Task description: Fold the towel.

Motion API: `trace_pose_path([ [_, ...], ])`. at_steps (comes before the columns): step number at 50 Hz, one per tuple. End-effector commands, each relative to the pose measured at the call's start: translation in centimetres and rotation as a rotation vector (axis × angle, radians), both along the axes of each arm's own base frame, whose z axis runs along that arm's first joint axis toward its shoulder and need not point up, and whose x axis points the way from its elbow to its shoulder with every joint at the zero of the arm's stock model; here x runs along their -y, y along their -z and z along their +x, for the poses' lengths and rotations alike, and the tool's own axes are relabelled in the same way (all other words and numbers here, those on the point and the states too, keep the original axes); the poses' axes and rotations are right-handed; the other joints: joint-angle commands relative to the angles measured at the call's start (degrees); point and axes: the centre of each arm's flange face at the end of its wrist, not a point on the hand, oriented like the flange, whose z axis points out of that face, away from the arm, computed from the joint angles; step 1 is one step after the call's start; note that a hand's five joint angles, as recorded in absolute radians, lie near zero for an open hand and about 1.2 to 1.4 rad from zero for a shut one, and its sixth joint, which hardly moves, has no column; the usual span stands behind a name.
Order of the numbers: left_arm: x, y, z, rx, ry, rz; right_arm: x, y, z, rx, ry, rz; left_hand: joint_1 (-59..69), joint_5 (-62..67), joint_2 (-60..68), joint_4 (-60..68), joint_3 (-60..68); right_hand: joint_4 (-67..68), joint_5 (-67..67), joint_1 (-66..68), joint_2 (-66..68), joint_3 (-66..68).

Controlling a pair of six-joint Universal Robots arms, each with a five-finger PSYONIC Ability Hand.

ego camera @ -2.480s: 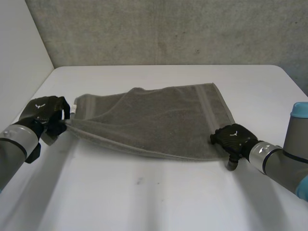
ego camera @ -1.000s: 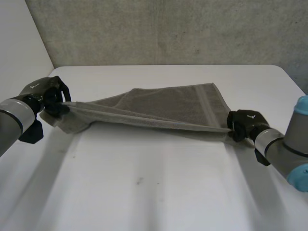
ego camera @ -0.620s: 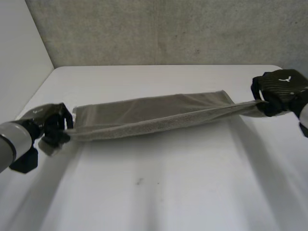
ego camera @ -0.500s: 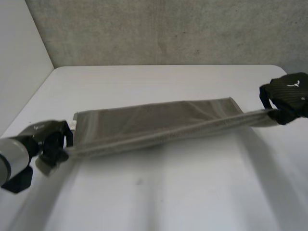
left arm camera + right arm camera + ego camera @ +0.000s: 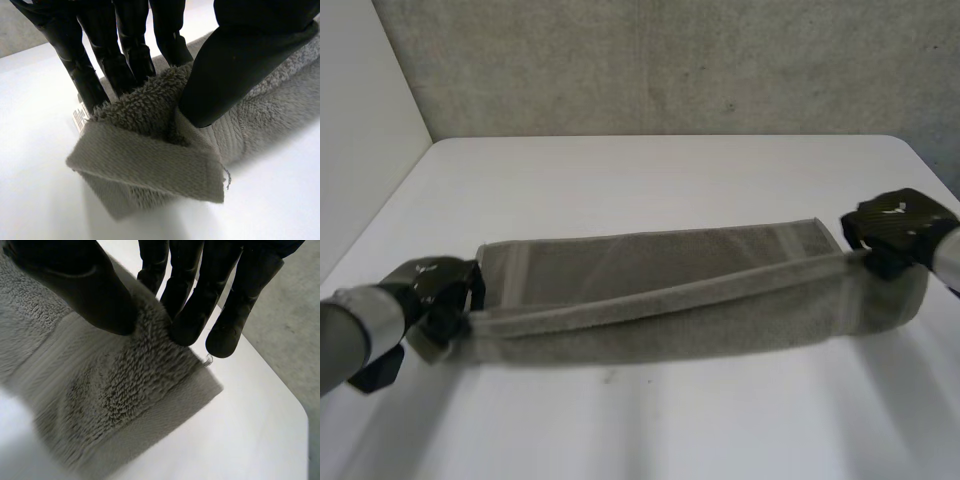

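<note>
Towel [image 5: 670,310] lies across the table [image 5: 650,170] in a long band running left to right, nearer my side than the far edge. Its back layer lies flat on the table; the front layer runs along before it, strung between my two hands. My left hand [image 5: 432,296] is at the towel's left end, thumb on one side of the corner and fingers on the other, with a corner flap hanging below the fingertips. A small label [image 5: 79,118] sits just beside those fingers. My right hand [image 5: 894,229] is at the right end, pinching that corner likewise. A wall [image 5: 670,60] stands behind the table.
</note>
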Motion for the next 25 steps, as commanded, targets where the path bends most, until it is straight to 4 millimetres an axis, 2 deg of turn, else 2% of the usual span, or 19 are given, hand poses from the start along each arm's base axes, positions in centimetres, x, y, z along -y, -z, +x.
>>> trace_pose_path([
  [1,4.4,0.9,-1.4,-0.041,-0.008,-0.008,3.5,2.6,2.7,0.002,-0.018,-0.043,12.03,11.27,10.23,10.14,10.31,3.31,3.04,3.20,3.90,3.75],
  [3,6.6,1.6,-1.8,-0.060,-0.019,-0.013,5.4,3.6,3.2,-0.001,-0.009,-0.085,12.03,11.27,10.23,10.14,10.31,3.31,3.04,3.20,3.90,3.75],
  [4,6.6,1.6,-1.8,-0.060,-0.019,-0.013,5.5,3.6,3.2,-0.001,-0.009,-0.085,12.03,11.27,10.23,10.14,10.31,3.31,3.04,3.20,3.90,3.75],
  [6,8.5,2.2,-2.1,-0.066,-0.027,-0.025,6.7,4.3,4.6,0.001,-0.033,-0.132,12.03,11.27,10.23,10.14,10.31,3.31,3.04,3.20,3.90,3.75],
  [7,8.5,2.2,-2.1,-0.066,-0.027,-0.025,6.7,4.3,4.6,0.001,-0.033,-0.132,12.03,11.27,10.23,10.14,10.31,3.31,3.04,3.20,3.90,3.75],
  [8,9.4,2.5,-2.3,-0.066,-0.027,-0.034,7.4,4.7,5.2,0.002,-0.041,-0.152,12.03,11.27,10.23,10.14,10.31,3.31,3.04,3.20,3.90,3.75],
  [9,10.2,2.9,-2.6,-0.067,-0.027,-0.041,7.4,4.7,5.2,0.002,-0.041,-0.153,12.03,11.27,10.23,10.14,10.31,3.31,3.04,3.20,3.90,3.75],
  [10,10.2,2.9,-2.6,-0.067,-0.027,-0.041,8.0,5.2,5.6,0.003,-0.043,-0.168,12.03,11.27,10.23,10.14,10.31,3.31,3.04,3.20,3.90,3.75],
  [11,11.1,3.2,-2.9,-0.068,-0.025,-0.052,8.7,5.6,5.7,-0.001,-0.035,-0.178,12.03,11.27,10.23,10.14,10.31,3.31,3.04,3.20,3.90,3.75],
  [12,11.1,3.2,-2.9,-0.068,-0.025,-0.052,8.7,5.6,5.7,-0.001,-0.035,-0.178,12.03,11.27,10.23,10.14,10.31,3.31,3.04,3.20,3.90,3.75],
  [14,12.6,3.7,-3.2,-0.063,-0.037,-0.078,9.9,6.2,5.9,-0.012,-0.005,-0.200,12.03,11.27,10.23,10.14,10.31,3.31,3.04,3.20,3.90,3.75],
  [15,12.6,3.7,-3.2,-0.063,-0.037,-0.078,9.9,6.2,5.9,-0.012,-0.005,-0.200,12.03,11.27,10.23,10.14,10.31,3.31,3.04,3.20,3.90,3.75],
  [17,13.9,4.1,-3.3,-0.053,-0.061,-0.104,10.9,6.7,5.9,-0.021,0.017,-0.216,12.03,11.27,10.23,10.14,10.31,3.31,3.04,3.20,3.90,3.75],
  [24,15.0,5.3,-3.9,-0.054,-0.060,-0.110,12.2,7.9,6.1,-0.026,0.024,-0.230,12.03,11.27,10.23,10.14,10.31,3.31,3.04,3.20,3.90,3.75],
  [25,15.1,5.5,-4.2,-0.061,-0.056,-0.117,12.3,8.1,6.3,-0.026,0.028,-0.230,3.06,2.30,1.26,1.17,1.34,-10.12,-10.39,-10.23,-9.53,-9.68],
])
